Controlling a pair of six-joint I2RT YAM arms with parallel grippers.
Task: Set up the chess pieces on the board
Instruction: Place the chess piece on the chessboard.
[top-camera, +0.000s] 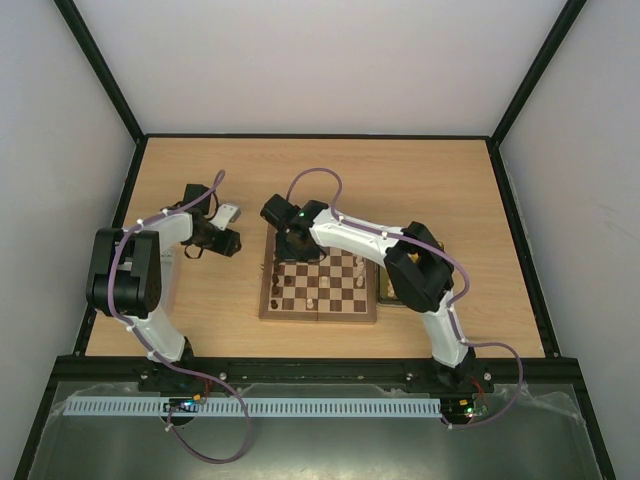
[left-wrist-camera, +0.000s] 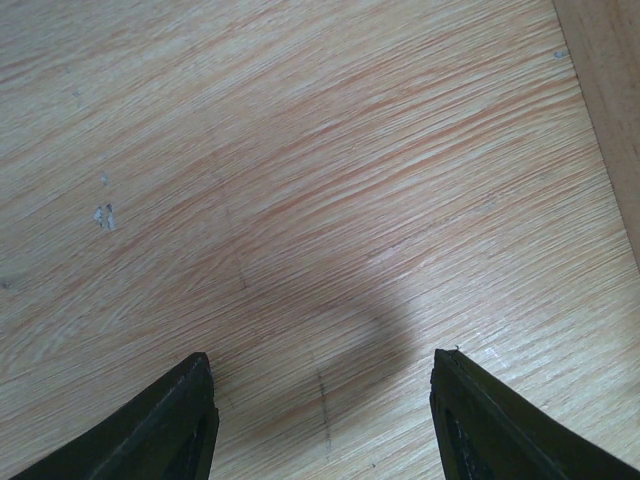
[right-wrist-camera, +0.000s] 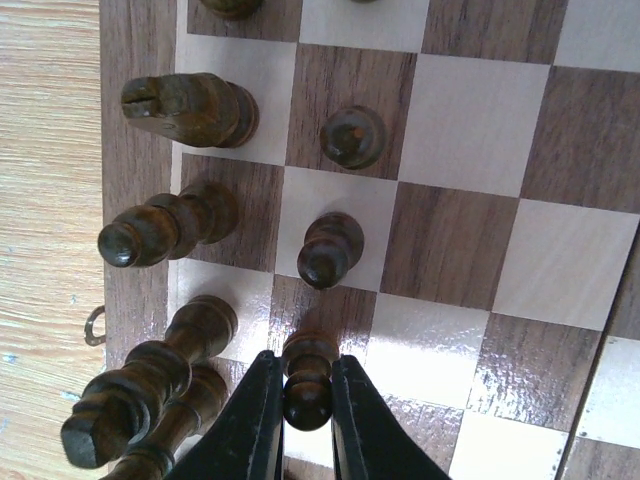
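From above, the right arm (top-camera: 350, 235) covers the 11 o'clock corner of the board (top-camera: 300, 316) and whatever stands there, and its elbow hides most of an object (top-camera: 384, 292) at the board's 3 o'clock edge; the chess pieces (top-camera: 316, 299) are too small to name. The right gripper's fingers (right-wrist-camera: 245, 430) run off the 6 o'clock edge of their own view, and whether they press the dark pawn (right-wrist-camera: 308, 385) between them cannot be told. Only the tips of the left gripper's fingers (left-wrist-camera: 170, 430) show.

board (top-camera: 320, 315) lies mid-counter (top-camera: 420, 190). pieces (right-wrist-camera: 190, 108) stand on it, crowded along its left edge. right pincer (right-wrist-camera: 305, 362) sits over its far-left corner, a pawn (right-wrist-camera: 308, 390) between the fingers. left pincer (left-wrist-camera: 322, 356) hangs over counter left of the board.
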